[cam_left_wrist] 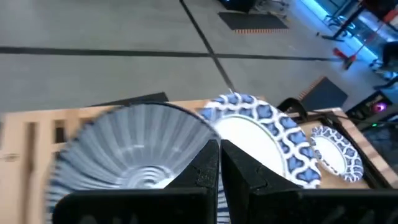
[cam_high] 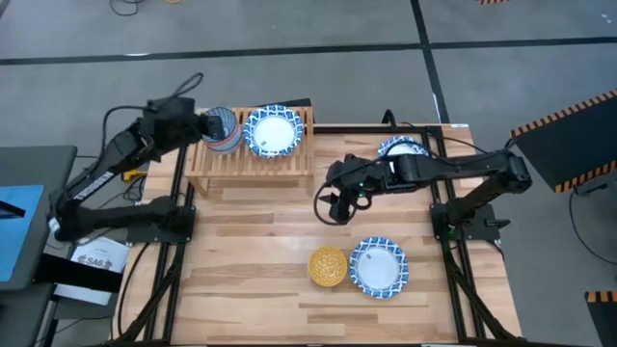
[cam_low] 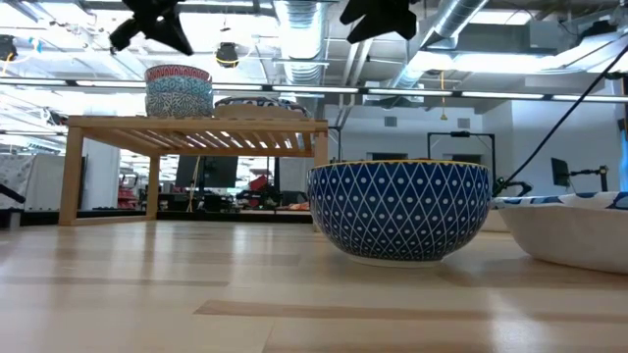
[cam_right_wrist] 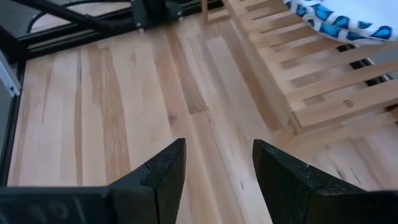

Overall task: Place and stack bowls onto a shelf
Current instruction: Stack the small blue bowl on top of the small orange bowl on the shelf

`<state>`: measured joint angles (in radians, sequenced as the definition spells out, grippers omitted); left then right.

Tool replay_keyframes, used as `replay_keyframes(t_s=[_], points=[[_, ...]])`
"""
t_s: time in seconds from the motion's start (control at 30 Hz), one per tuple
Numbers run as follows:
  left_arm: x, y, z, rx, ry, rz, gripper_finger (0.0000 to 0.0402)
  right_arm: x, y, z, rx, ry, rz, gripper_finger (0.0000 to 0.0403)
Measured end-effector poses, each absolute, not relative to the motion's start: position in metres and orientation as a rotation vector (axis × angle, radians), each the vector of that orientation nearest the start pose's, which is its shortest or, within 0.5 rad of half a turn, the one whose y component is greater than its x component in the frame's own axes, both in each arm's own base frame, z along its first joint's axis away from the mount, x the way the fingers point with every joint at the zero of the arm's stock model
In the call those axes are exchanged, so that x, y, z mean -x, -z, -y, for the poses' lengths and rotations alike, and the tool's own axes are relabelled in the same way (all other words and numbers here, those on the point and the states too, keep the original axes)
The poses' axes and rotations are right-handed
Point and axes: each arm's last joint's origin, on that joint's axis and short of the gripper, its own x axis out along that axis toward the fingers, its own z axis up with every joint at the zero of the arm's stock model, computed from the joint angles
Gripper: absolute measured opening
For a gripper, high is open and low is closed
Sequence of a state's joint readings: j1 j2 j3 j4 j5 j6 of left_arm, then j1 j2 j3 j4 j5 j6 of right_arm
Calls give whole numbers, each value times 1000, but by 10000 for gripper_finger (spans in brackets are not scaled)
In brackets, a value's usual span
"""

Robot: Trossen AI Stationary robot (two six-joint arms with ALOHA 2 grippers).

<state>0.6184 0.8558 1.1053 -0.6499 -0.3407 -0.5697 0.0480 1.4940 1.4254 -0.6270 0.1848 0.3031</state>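
On the shelf (cam_high: pixel 253 164) (cam_low: pixel 196 125) stands a stack of small bowls (cam_high: pixel 224 131) (cam_low: pixel 179 90), its top bowl (cam_left_wrist: pixel 137 146) ribbed grey-blue inside. Beside it a wide blue-and-white bowl (cam_high: pixel 273 132) (cam_left_wrist: pixel 261 140) rests on the slats. My left gripper (cam_high: pixel 204 125) (cam_left_wrist: pixel 219 165) is shut just over the stack's left rim; the low view shows a gap between it and the stack. My right gripper (cam_high: pixel 337 209) (cam_right_wrist: pixel 219 168) hangs open over bare tabletop right of the shelf. The yellow bowl (cam_high: pixel 328 266) (cam_low: pixel 399 209) and two more wide bowls (cam_high: pixel 379 267) (cam_high: pixel 403 148) sit on the table.
The shelf's right end (cam_right_wrist: pixel 323 93) lies just ahead of my right gripper, with the wide bowl's rim (cam_right_wrist: pixel 339 22) above it. Black arm frames (cam_high: pixel 164 226) (cam_high: pixel 463 226) stand at the table's left and right edges. Bare wood lies between the shelf and the near bowls.
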Motion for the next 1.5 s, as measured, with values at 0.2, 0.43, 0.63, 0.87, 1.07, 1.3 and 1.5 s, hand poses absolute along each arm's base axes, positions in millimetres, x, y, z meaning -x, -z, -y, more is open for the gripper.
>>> replay_keyframes(t_s=[0.2, 0.43, 0.63, 0.87, 1.07, 1.3, 1.5], points=[[-164, -380, -86, 542, -1037, -99, 0, -323, -349, -6, -215, 246, -656, 212], [-179, -380, -75, 493, -1073, -56, 0, -325, -352, -6, -220, 239, -611, 212], [-178, -378, -74, 515, -1061, -74, 0, -330, -360, -1, -219, 237, -520, 212], [-178, -373, -75, 594, -1120, -51, 0, -333, -364, 5, -230, 247, -463, 212], [-190, -366, -72, 600, -1123, -80, 0, -333, -364, 4, -230, 245, -463, 212], [-186, -392, -59, 494, -1042, 85, 0, -339, -379, 11, -257, 242, -290, 212], [-157, -426, -40, 386, -725, 195, 0, -348, -391, 32, -321, 241, -121, 183]])
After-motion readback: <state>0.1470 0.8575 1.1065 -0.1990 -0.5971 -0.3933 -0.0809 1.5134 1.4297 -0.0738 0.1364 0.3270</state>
